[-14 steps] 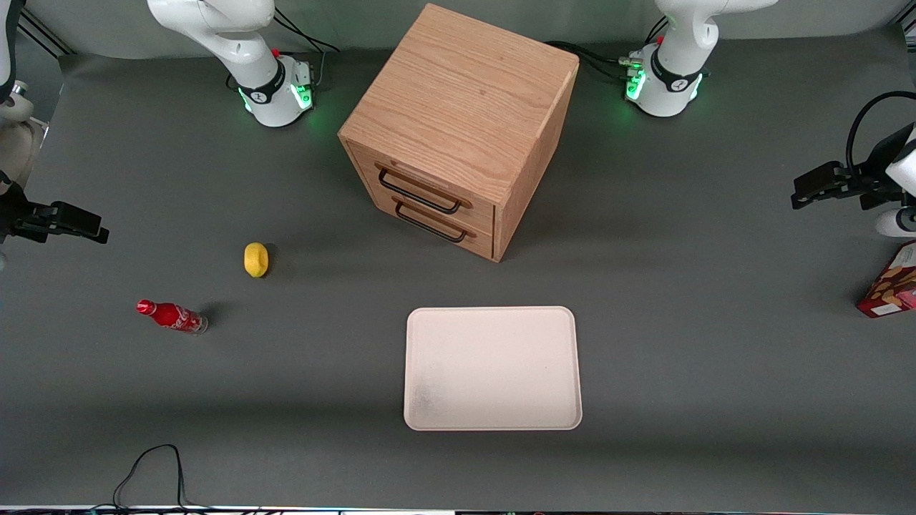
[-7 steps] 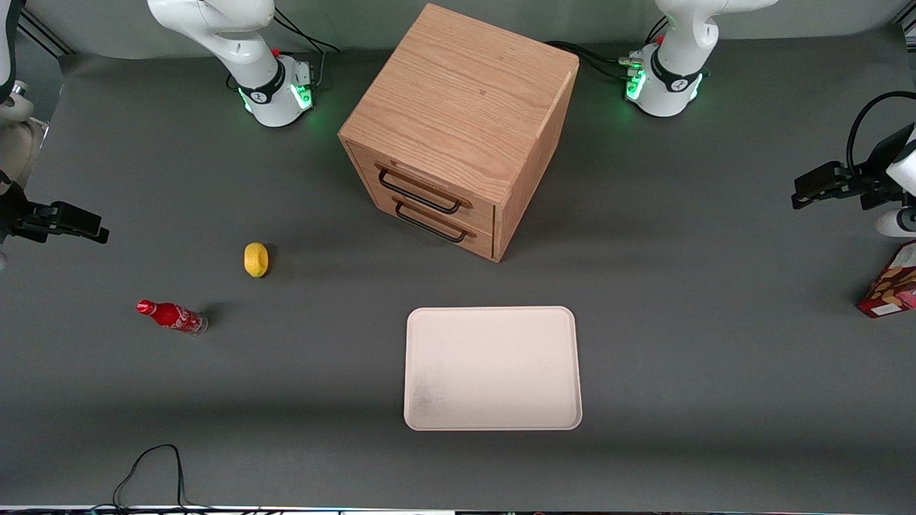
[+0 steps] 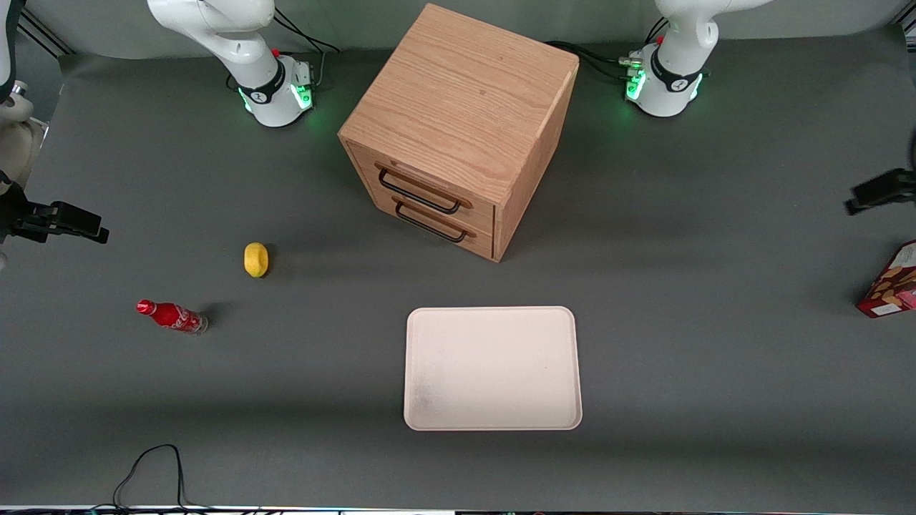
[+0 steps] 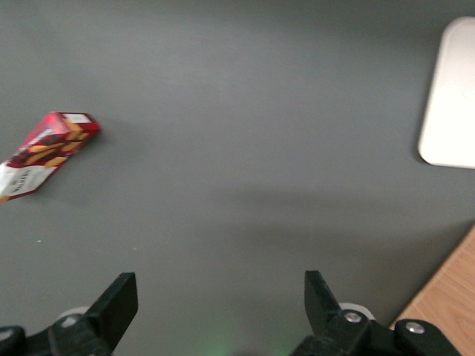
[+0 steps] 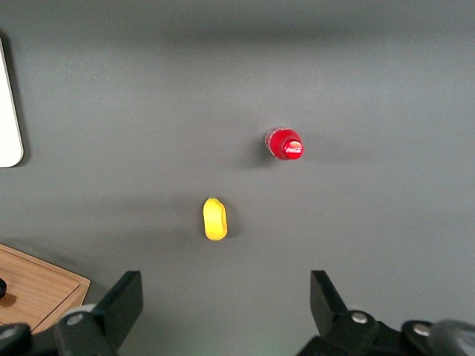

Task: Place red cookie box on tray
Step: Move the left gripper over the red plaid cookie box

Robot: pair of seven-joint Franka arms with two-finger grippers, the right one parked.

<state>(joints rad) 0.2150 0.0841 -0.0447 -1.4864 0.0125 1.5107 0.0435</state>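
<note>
The red cookie box lies on the grey table at the working arm's end, partly cut off by the front view's edge. In the left wrist view the red cookie box shows its cookie pictures and white label. The cream-white tray rests flat near the table's middle, nearer the front camera than the cabinet, and one rounded corner of the tray shows in the wrist view. My gripper hangs open above bare table with nothing between its fingers. It is farther from the front camera than the box, and only its dark tip shows there.
A wooden two-drawer cabinet stands farther from the front camera than the tray. A yellow lemon-like object and a small red cola bottle lie toward the parked arm's end. A black cable loops at the near table edge.
My gripper has moved outward toward the working arm's end of the table and is now mostly out of the front view. The box and tray have not moved.
</note>
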